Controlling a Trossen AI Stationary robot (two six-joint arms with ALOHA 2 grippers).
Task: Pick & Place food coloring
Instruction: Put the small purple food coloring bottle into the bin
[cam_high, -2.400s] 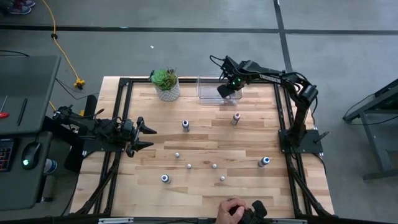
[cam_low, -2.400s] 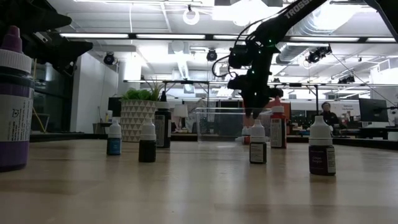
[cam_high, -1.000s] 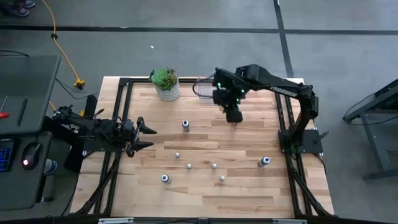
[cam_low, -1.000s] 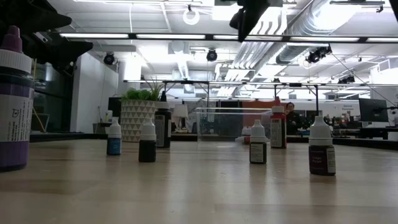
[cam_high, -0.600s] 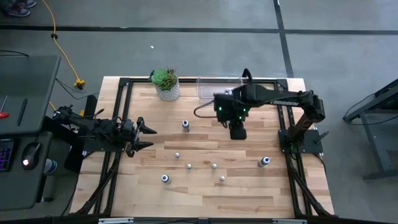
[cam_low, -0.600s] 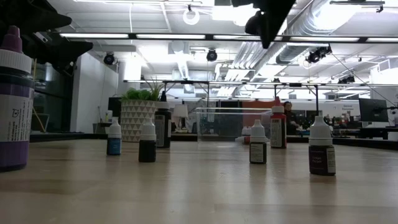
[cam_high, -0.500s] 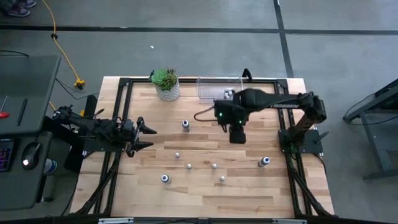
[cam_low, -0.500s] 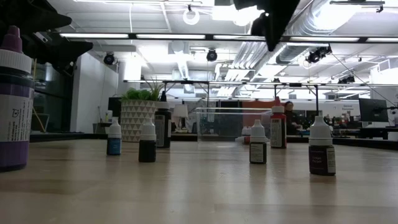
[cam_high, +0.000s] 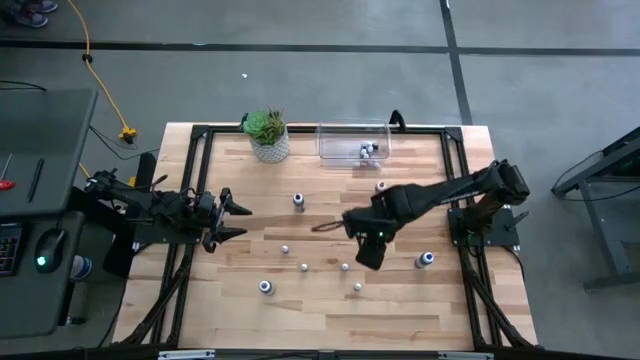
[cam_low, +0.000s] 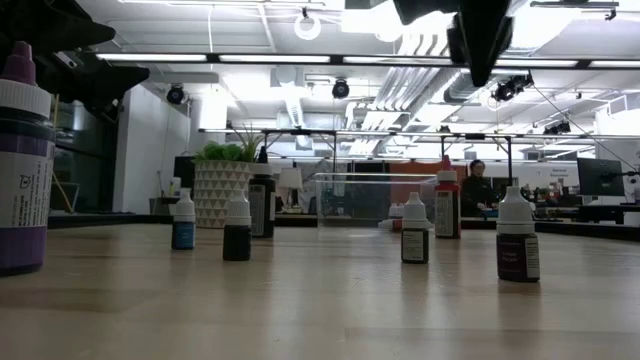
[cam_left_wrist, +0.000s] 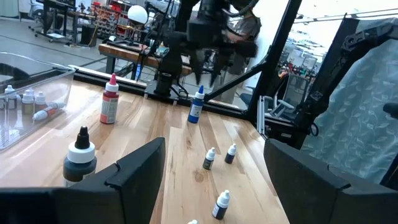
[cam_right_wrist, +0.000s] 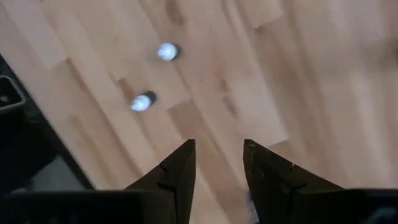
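The right arm reaches from its base at the worktop's right edge toward the middle, wrist bent down, right gripper pointing at the surface with its jaws parted and nothing between them. The left arm rests low at the left edge, left gripper with jaws spread wide, empty.

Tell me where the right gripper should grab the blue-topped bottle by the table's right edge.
Grip the blue-topped bottle around its upright body just under the cap, coming straight down. It stands alone, so the open right gripper, hovering beside it, has room on every side.
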